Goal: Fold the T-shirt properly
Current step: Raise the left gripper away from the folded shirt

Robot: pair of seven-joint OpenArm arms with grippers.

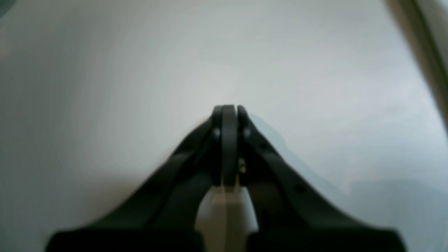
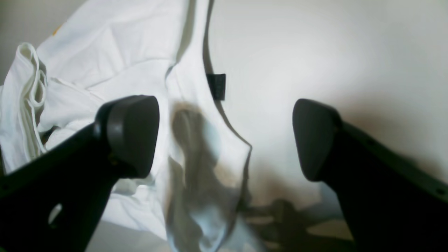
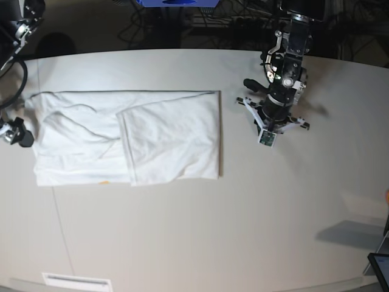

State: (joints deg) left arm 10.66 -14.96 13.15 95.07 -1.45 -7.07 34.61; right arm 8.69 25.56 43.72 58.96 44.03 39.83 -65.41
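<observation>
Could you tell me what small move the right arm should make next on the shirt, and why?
Probably close the right end effector on the T-shirt edge beneath it: its jaws stand wide open over the white cloth at the shirt's end, gripping nothing, and the partly folded shirt needs another fold.

It looked like a robotics lab: tangled cables (image 3: 237,15) ran behind the tabletop's (image 3: 200,231) far edge.

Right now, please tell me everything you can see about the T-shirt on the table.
The T-shirt is white cloth, lying flat on the pale table as a wide rectangle, plain side up. One panel is folded over its middle, with soft wrinkles. A small orange spot shows at the lower edge. The right wrist view shows its neckline with a dark label. The open right gripper hovers at its end, holding nothing.
</observation>
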